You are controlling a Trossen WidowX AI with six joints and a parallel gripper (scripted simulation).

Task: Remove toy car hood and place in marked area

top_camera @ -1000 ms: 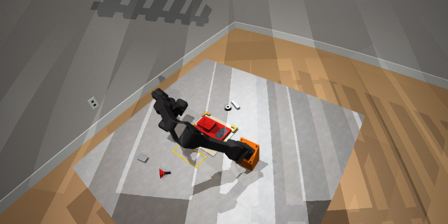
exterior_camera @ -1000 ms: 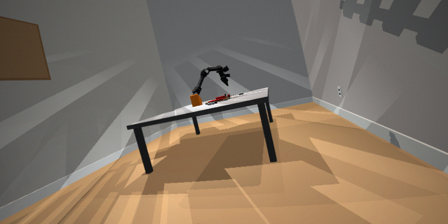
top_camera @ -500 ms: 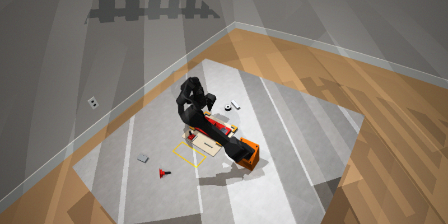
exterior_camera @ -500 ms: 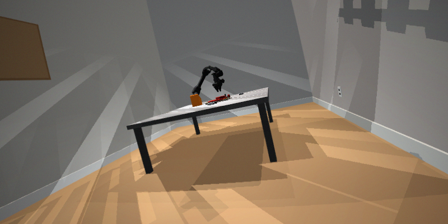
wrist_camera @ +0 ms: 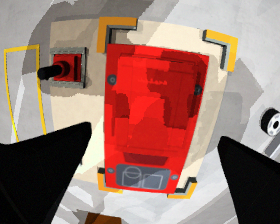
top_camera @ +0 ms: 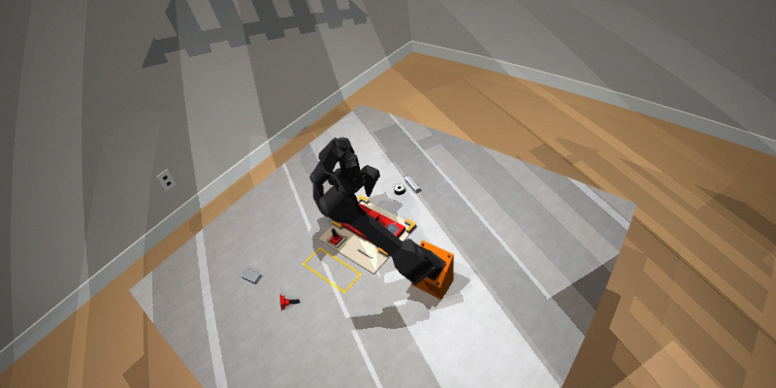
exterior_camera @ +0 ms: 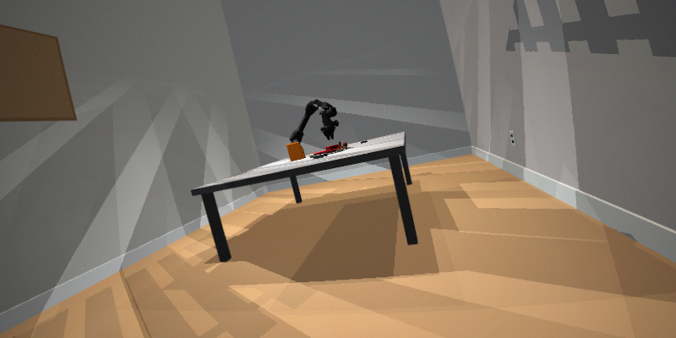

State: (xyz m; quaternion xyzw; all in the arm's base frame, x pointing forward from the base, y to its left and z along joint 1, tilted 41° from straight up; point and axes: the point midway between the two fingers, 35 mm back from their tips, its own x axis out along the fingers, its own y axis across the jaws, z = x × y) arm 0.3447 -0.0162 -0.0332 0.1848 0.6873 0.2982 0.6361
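The red hood (top_camera: 371, 212) (exterior_camera: 332, 146) (wrist_camera: 156, 105) is a raised block on the flat red toy car body (top_camera: 400, 227) (wrist_camera: 112, 156). My arm covers part of both in the top view. My gripper (exterior_camera: 329, 138) (wrist_camera: 157, 136) is open and empty. It points down above the hood, with visible space under the fingertips in the exterior view. In the wrist view the fingers stand on either side of the car. The marked area, a yellow outline (top_camera: 323, 277) (wrist_camera: 22, 48), lies on the table beside the board with nothing inside it.
Yellow corner brackets (wrist_camera: 223, 44) surround the car on a cream board (top_camera: 374, 264) (wrist_camera: 68, 110). A red piece with a black stick (top_camera: 335, 237) (wrist_camera: 66, 71) stands in a square holder. A similar piece (top_camera: 284, 302), a grey block (top_camera: 251, 275), a wheel (top_camera: 399, 189) (wrist_camera: 275, 123) and a silver bar (top_camera: 412, 184) lie around.
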